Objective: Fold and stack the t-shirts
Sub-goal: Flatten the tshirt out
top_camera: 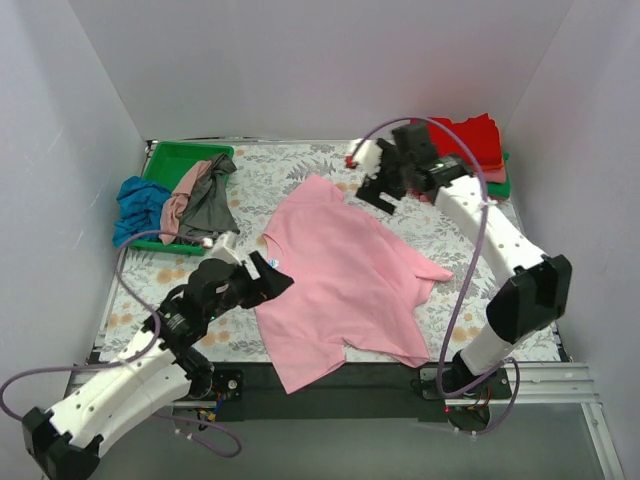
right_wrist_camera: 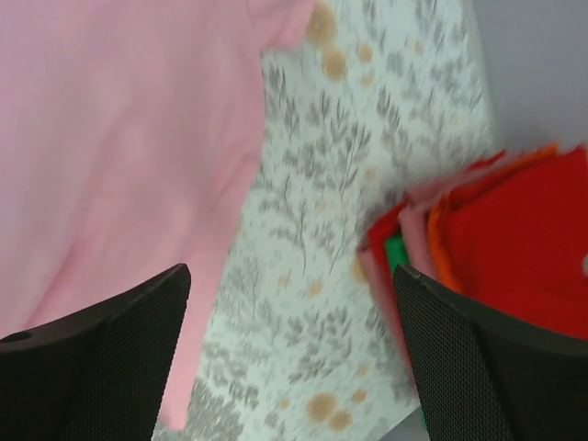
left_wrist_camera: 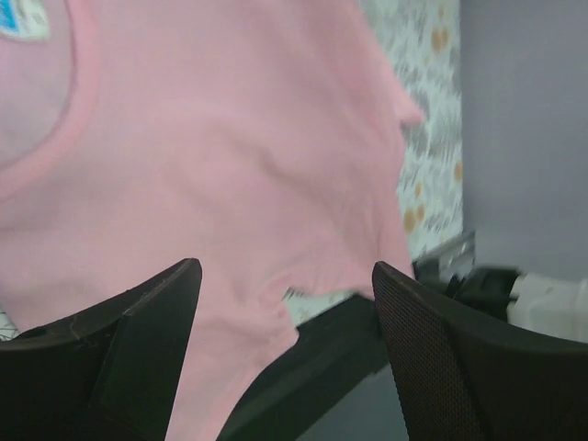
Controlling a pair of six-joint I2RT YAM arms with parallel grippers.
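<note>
A light pink t-shirt (top_camera: pixel 340 275) lies spread flat across the middle of the table, its lower part hanging over the near edge. It fills the left wrist view (left_wrist_camera: pixel 230 156), with a small label at the neck (left_wrist_camera: pixel 23 18), and shows in the right wrist view (right_wrist_camera: pixel 110 138). My left gripper (top_camera: pixel 272 277) is open, raised above the shirt's left side near the collar. My right gripper (top_camera: pixel 378 190) is open, above the table by the shirt's far edge. A stack of folded red, salmon and green shirts (top_camera: pixel 480 150) sits at the far right and shows in the right wrist view (right_wrist_camera: pixel 487 239).
A green plastic tray (top_camera: pixel 170 163) stands at the far left with grey (top_camera: pixel 212 200) and salmon (top_camera: pixel 183 200) shirts draped over it. A blue shirt (top_camera: pixel 135 205) lies bunched beside the tray. White walls enclose the table on three sides.
</note>
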